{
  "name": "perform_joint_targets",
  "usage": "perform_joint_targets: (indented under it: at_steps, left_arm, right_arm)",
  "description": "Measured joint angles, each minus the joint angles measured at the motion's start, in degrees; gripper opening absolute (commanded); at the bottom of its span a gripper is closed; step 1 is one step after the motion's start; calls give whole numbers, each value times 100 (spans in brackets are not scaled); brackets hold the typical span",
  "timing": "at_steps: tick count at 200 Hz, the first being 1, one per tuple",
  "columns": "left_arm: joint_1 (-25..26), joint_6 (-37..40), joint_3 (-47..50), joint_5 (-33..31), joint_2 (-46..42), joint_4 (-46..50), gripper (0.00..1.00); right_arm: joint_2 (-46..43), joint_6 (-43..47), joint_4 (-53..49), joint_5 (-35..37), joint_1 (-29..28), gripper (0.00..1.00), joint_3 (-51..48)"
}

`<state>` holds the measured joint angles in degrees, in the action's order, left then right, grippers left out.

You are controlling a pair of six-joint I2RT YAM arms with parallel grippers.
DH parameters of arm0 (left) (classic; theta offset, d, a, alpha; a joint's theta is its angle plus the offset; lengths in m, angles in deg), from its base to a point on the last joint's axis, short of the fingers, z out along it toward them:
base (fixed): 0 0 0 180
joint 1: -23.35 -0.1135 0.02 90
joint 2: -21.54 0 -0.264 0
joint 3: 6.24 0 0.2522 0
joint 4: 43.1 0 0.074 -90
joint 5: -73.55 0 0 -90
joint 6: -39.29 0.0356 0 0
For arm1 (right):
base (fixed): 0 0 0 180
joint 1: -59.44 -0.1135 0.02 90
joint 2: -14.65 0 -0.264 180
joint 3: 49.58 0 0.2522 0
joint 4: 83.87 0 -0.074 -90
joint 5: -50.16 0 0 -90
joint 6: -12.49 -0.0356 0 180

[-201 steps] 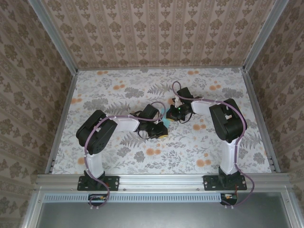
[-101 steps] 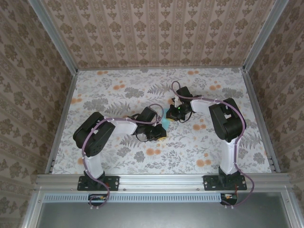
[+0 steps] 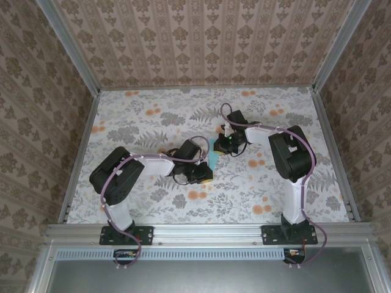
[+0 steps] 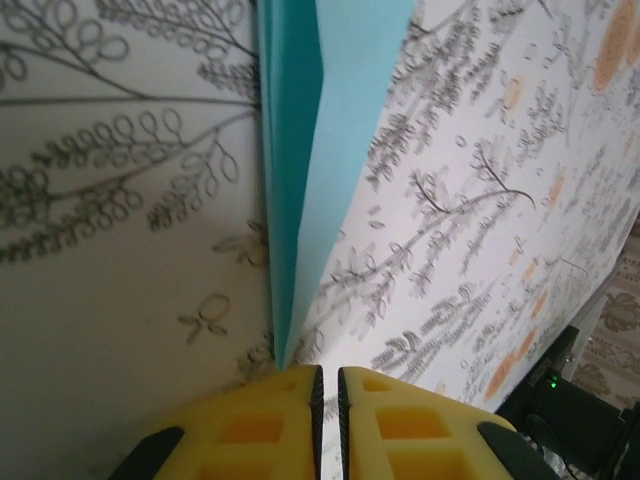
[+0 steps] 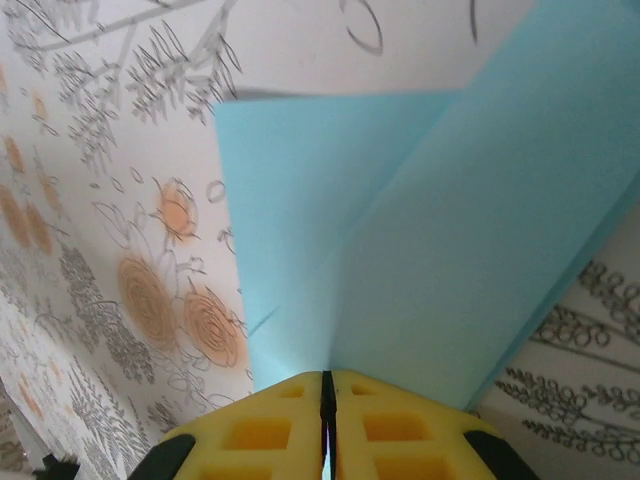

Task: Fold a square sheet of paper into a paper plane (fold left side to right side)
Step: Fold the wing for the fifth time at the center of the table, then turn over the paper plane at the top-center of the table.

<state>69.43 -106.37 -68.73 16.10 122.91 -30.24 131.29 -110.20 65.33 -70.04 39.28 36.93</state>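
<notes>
Cyan-blue paper plane [image 3: 211, 160], part-folded, is seen near the middle of the floral surface [image 3: 140, 116], one flap pressed under the nearly closed jaws of the right arm [image 3: 264, 132]. The jaws of the left arm [image 3: 156, 163] are drawn to a narrow slit at its pointed tip, nothing visibly gripped. A crooked crease or tear could be caused if either end is dragged. The surface is enclosed by patterned walls [image 3: 208, 43].

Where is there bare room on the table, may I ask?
Free: the table's far strip by the back wall, and its left edge. Crowded: the middle, where left end effector and right end effector flank the paper.
</notes>
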Motion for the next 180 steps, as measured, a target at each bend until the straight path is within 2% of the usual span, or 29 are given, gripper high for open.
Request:
perform_joint_targets:
  at_steps: [39, 89, 132, 180]
  left_arm:
    - [-275, 398, 0, -96, -881, 210, 37]
    - [-1064, 844, 0, -599, -1609, 393, 51]
    - [-1473, 953, 0, -1056, -1711, 555, 53]
    - [-1543, 970, 0, -1150, -1703, 562, 53]
  right_arm:
    - [-251, 245, -63, 358, 90, 36, 168]
    - [-1727, 393, -426, 1451, 0, 56, -87]
    - [-2140, 42, -551, 2214, -533, 60, -841]
    - [-1742, -361, -457, 2140, -793, 55, -1204]
